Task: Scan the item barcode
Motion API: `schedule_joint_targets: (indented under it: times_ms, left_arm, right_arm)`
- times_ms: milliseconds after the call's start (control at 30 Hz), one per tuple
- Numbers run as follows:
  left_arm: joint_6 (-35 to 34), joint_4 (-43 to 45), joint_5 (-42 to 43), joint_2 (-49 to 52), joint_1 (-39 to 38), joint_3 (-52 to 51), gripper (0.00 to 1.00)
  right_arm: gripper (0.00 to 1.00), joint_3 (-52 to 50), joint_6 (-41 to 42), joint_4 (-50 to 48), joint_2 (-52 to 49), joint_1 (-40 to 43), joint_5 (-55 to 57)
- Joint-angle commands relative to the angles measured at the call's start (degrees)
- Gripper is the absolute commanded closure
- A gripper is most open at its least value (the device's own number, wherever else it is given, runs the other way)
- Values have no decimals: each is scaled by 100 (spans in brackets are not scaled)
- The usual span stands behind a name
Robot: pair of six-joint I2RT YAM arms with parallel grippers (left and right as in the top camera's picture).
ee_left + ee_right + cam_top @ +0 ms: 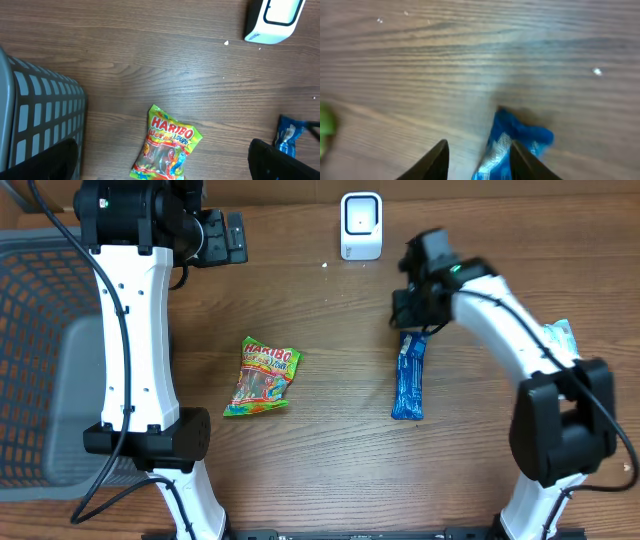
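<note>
Overhead view: the blue snack packet (408, 375) lies flat on the table, below and slightly right of the scanner (361, 225), with one short end pointing toward it.
Right gripper (412, 315): it hangs over the packet end nearest the scanner. In the wrist view its jaws are parted, and the crumpled wrapper tip lies on the table below the fingers with nothing clamped.
Left gripper (236, 238): it is left of the scanner, jaws spread wide and empty.
Handling: the packet is probably light, with a thin, crinkly and slippery wrapper. It would likely droop if lifted by one end.
Hold point: the crimped end seam nearest the scanner looks best, pinched flat so the printed faces stay clear.
Barcode: none is visible, so I cannot tell which face carries it.
Haribo bag (262, 375): it lies below and left of the scanner, apart from both grippers.
</note>
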State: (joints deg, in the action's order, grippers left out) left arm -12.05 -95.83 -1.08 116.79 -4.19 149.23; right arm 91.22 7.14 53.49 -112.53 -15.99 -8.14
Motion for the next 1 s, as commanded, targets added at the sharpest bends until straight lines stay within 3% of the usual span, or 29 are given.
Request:
schedule_joint_targets:
  times_ms: [0, 167, 467, 967]
  left_arm:
    - [-83, 9, 50, 70, -33, 7, 0]
    - [-83, 9, 50, 70, -33, 7, 0]
    - [-81, 9, 50, 70, -33, 7, 0]
    - [-81, 9, 50, 70, -33, 7, 0]
  right_arm:
    - [71, 162, 9, 402, 223, 393, -883]
    - [96, -313, -417, 184, 136, 514, -1904]
    - [96, -1147, -396, -579, 129, 450, -2321]
    - [96, -1609, -396, -1182, 66, 485, -1331]
